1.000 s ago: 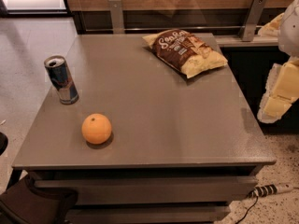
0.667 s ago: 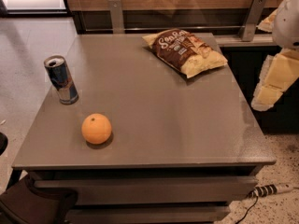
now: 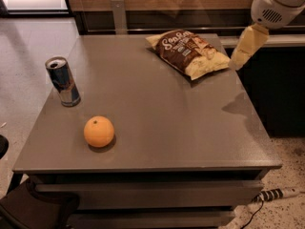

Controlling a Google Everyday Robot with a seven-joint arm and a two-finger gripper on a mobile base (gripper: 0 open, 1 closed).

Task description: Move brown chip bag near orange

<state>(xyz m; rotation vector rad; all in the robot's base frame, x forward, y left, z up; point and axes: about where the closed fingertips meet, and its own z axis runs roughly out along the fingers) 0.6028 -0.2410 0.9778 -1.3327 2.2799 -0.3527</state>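
While the hand hangs over the tabletop's far right edge, brown chip bag lies just beside it, view-left, at the far right of the top. Bag's long axis is diagonal, its near-right end toward the hand. Cannot tell how open the hand is; nothing seen held. Bag is crinkly, glossy, flattish. Orange is round, smooth, front left, well apart from the bag. Shiny can stands behind the orange.

Arm: white rounded housing, enters at the upper right corner.
Claw: pale yellow, hangs below the housing, tilted down and leftward, in the air.
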